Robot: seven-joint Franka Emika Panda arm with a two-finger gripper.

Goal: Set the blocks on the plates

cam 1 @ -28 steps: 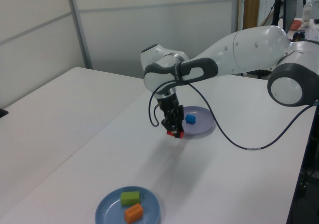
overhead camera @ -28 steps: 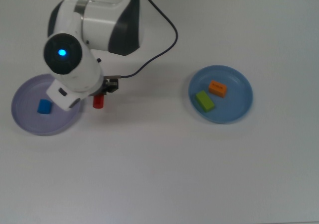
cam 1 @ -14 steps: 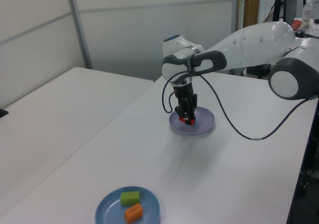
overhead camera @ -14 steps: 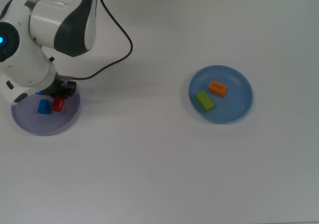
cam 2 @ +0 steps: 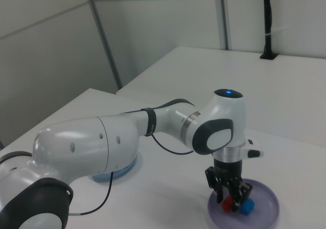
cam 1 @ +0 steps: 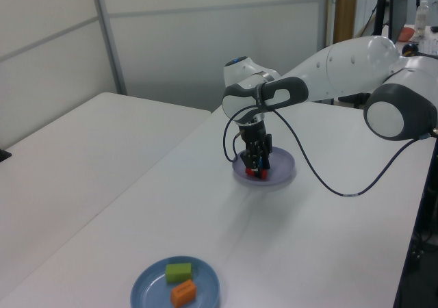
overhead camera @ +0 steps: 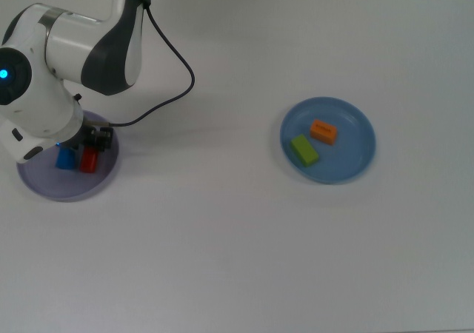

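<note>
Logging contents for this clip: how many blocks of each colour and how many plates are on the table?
Red block: 1
Blue block: 1
Green block: 1
Orange block: 1
Lavender plate: 1
Light blue plate: 1
Total: 6

The arm [overhead camera: 81,44] has a glossy white plastic-looking shell; the table [overhead camera: 244,237] is smooth matt white.

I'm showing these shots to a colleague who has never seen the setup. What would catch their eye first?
The big white arm bent low over the lavender plate at the top view's left, its gripper down at the red cylinder beside the blue block on that plate. Next, the light blue plate at the top view's right, holding the green block and orange block side by side.
</note>
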